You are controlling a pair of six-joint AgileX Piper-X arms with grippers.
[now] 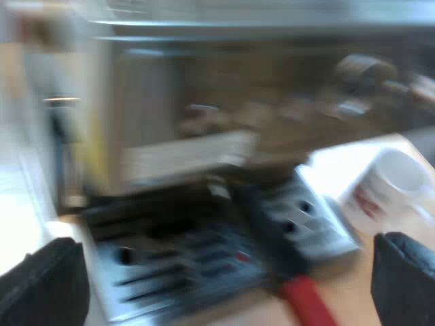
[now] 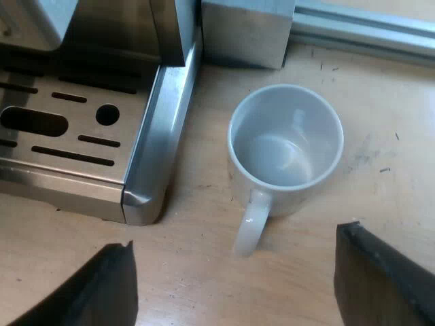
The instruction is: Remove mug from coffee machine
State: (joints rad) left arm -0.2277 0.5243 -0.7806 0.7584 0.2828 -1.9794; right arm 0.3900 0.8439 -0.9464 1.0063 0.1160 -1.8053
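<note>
A white mug [image 2: 285, 146] stands upright and empty on the wooden table, just off the corner of the espresso machine's drip tray [image 2: 146, 163]. Its handle [image 2: 248, 227] points toward my right gripper [image 2: 234, 288], which is open above the table with nothing between its fingers [image 2: 92, 292]. In the left wrist view the mug [image 1: 389, 185], with a red print, stands beside the drip tray [image 1: 204, 272]. My left gripper [image 1: 224, 285] is open in front of the machine [image 1: 204, 115], over the tray. The holder's dark handle ends in red [image 1: 309, 302] near the tray's edge.
A square metal block [image 2: 248, 30] and an aluminium rail [image 2: 367, 27] lie beyond the mug. The slotted drip tray grate [image 2: 61, 125] is bare. Open wooden tabletop [image 2: 380, 156] surrounds the mug on the side away from the machine.
</note>
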